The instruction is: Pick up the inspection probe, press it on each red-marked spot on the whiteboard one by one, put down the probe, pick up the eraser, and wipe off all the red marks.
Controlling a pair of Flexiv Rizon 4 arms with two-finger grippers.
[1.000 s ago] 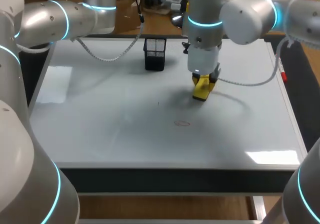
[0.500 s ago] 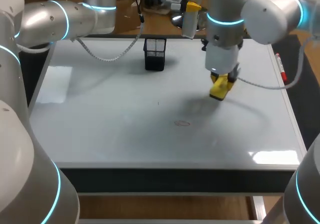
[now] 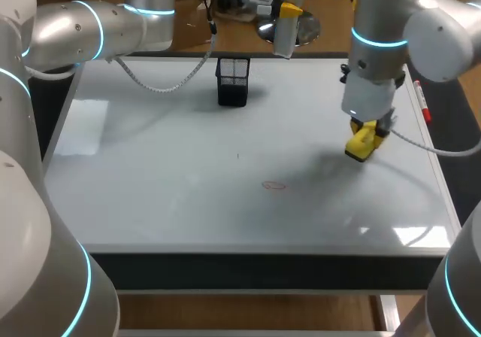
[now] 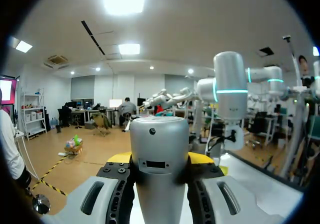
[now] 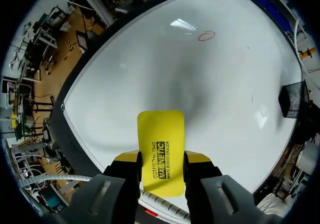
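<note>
My right gripper (image 3: pixel 362 143) is shut on the yellow eraser (image 3: pixel 360 144), held just above the right side of the whiteboard (image 3: pixel 150 164). In the right wrist view the eraser (image 5: pixel 161 146) sticks out between the two fingers of the gripper (image 5: pixel 162 159). One faint red oval mark (image 3: pixel 274 185) lies near the board's middle, to the eraser's left; the same red mark (image 5: pixel 206 36) shows far ahead in the right wrist view. My left gripper (image 3: pixel 288 11) hangs beyond the board's far edge, shut on the grey probe (image 3: pixel 285 34). That probe (image 4: pixel 159 149) fills the left gripper (image 4: pixel 159 159).
A black mesh basket (image 3: pixel 233 81) stands at the back middle of the board, also seen as a basket (image 5: pixel 292 100) off to one side of the eraser. A red marker (image 3: pixel 425 111) lies along the right edge. A tiny dark speck (image 3: pixel 238 155) sits left of centre.
My right arm has carried the eraser from the board's middle over to its right side. The left arm and the probe have stayed where they were.
</note>
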